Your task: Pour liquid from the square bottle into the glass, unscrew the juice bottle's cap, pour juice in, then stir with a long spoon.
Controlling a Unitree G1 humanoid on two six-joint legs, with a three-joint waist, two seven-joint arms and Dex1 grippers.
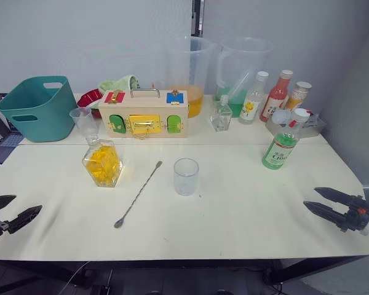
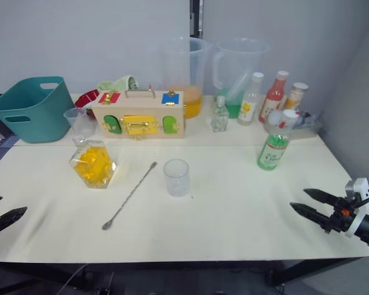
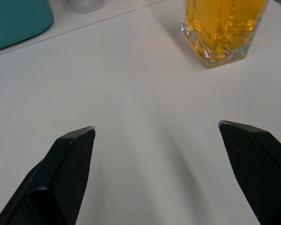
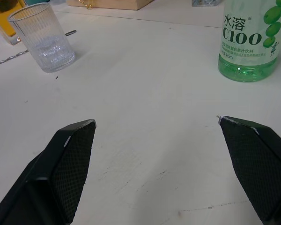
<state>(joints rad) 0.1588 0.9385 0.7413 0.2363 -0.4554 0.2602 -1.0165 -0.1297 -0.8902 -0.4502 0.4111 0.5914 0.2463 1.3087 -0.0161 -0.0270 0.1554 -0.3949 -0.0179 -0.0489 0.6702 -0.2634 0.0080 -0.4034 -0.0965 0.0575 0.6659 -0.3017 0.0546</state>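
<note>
Both grippers hover spread and empty at the near corners of the tabletop (image 1: 234, 215): the left gripper (image 1: 9, 212) low at its own side, the right gripper (image 1: 326, 206) at the other; nothing is poured yet. Ahead of the left gripper and well apart from it stands the square bottle (image 1: 103, 161), upright and full of yellow liquid; the glass (image 1: 186, 176) sits beyond it toward the centre, the long spoon (image 1: 138, 193) lying between them; the juice bottle (image 1: 281, 146), capped, stands ahead of the right gripper. The bottle's faceted body looks heavy and slick, so the jaws should square onto two flat faces, low and firm, before lifting.
</note>
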